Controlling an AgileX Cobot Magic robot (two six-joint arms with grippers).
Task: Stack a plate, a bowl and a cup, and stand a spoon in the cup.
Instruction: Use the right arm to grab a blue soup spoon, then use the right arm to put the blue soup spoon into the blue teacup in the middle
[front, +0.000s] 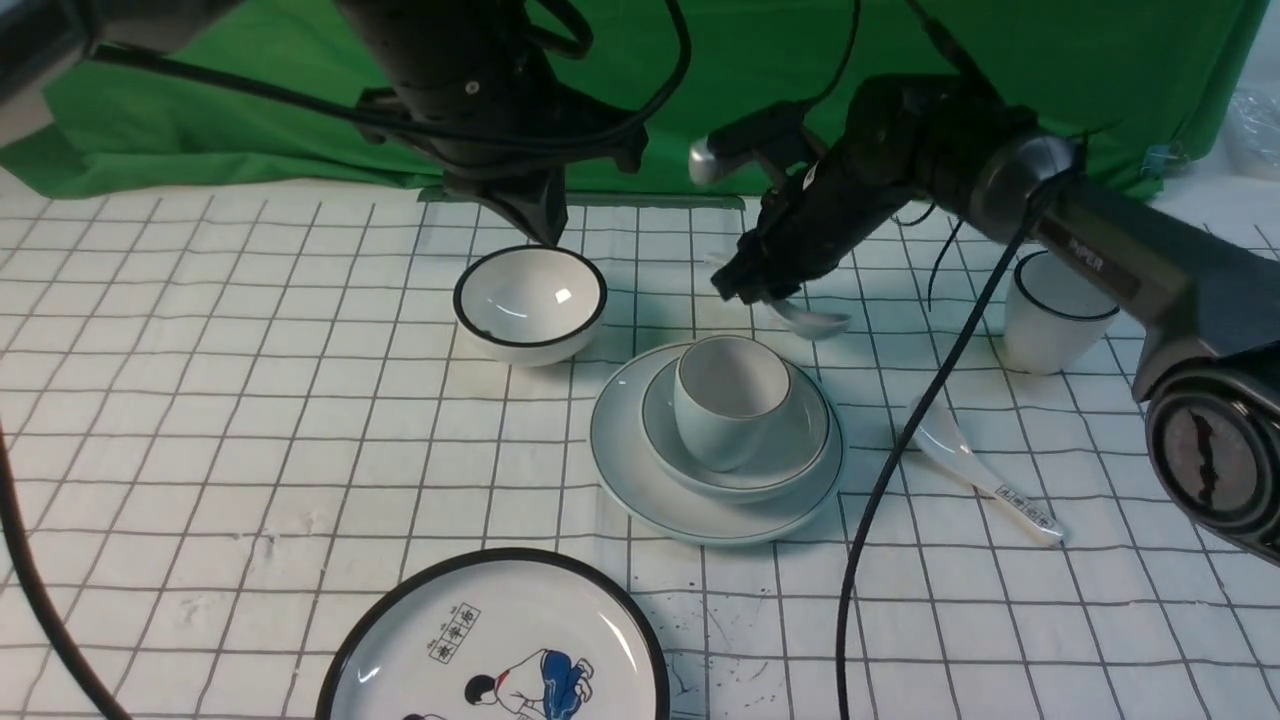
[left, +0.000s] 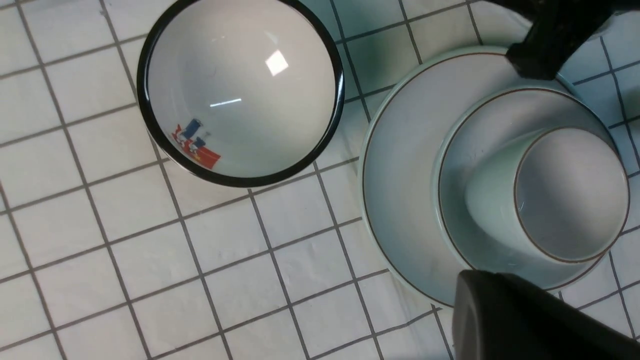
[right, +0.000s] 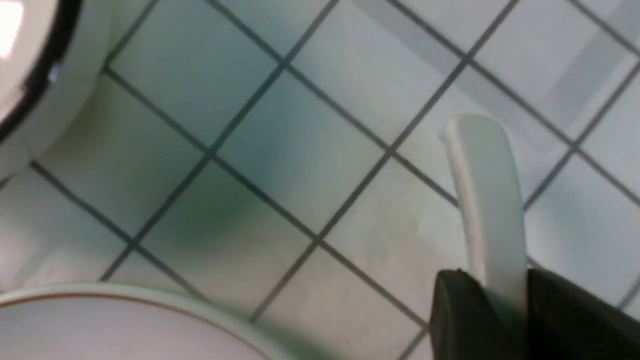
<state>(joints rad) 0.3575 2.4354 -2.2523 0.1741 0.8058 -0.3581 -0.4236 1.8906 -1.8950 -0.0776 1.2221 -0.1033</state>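
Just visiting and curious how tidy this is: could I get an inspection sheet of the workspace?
Surface: white gridded cloth, dark specks near the front.
Job's things: cup in bowl, bowl on plate; spoon held behind them.
Clutter: black-rimmed bowl, black-rimmed cup, labelled spoon, cartoon plate, all apart from the stack.
Grippers: left pincer open, raised by black-rimmed bowl; right pincer shut on spoon.
Cables: black cable trails over the cloth beside labelled spoon.
Surroundings: green backdrop.

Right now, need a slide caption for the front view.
Right gripper holds the spoon behind the cup, which stands in the bowl on the plate.
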